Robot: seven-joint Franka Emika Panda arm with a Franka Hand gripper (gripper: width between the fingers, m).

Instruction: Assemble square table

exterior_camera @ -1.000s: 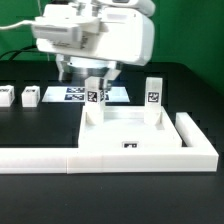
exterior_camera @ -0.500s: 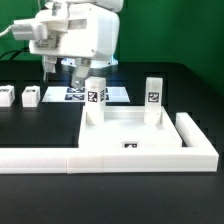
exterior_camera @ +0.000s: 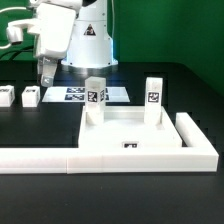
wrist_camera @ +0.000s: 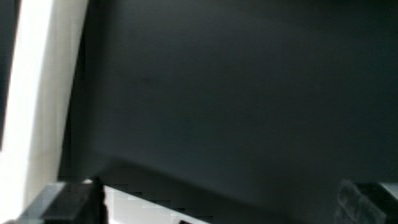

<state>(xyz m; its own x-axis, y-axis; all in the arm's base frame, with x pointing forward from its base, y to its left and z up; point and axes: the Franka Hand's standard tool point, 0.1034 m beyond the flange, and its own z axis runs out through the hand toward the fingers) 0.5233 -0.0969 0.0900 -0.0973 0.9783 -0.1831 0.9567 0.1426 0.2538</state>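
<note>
Exterior view has the gripper [exterior_camera: 46, 72] at upper left, jaws wide and empty; centre them over the loose leg [exterior_camera: 30, 97] at mid-left before lowering.

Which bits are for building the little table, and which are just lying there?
For the table: tabletop, standing legs, loose legs.
Just lying there: marker board, border bar.
</note>
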